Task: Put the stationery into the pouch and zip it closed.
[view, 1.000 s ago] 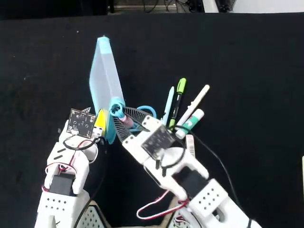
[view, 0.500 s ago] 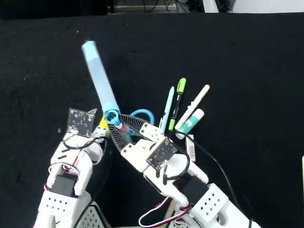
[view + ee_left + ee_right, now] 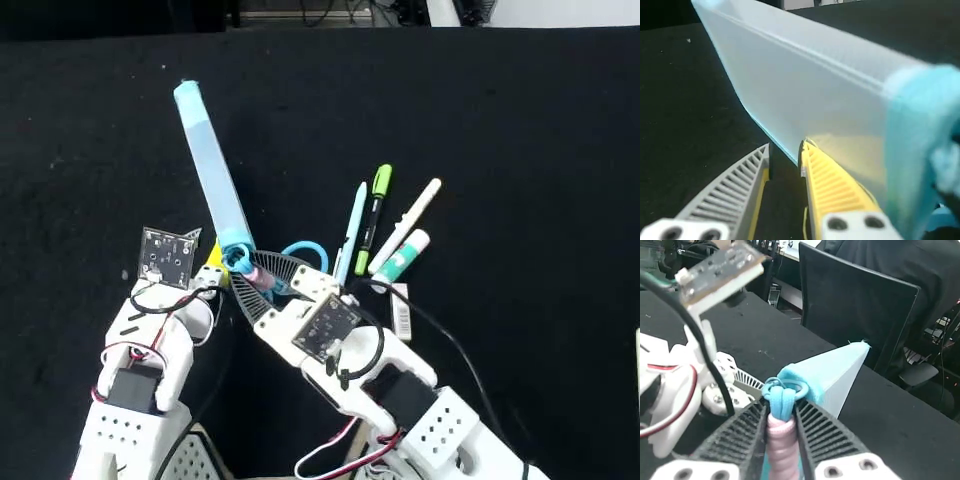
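While the left gripper (image 3: 785, 165) is part open beside the pouch (image 3: 210, 165), standing on edge left of the table's (image 3: 520, 150) middle, the right gripper (image 3: 781, 415), clamped on the zipper pull (image 3: 781, 440), should probably draw straight along the zip; the pens (image 3: 372, 215) lie outside it.

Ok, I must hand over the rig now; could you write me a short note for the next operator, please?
Left gripper: part open and empty, beside the pouch, near its zip end.
Right gripper: shut on the zip pull.
The pouch stands on edge between the arms.
Four pens and a small white item lie on the table, outside the pouch.
Done: nothing packed yet.
Left: load all the stationery, then zip closed.
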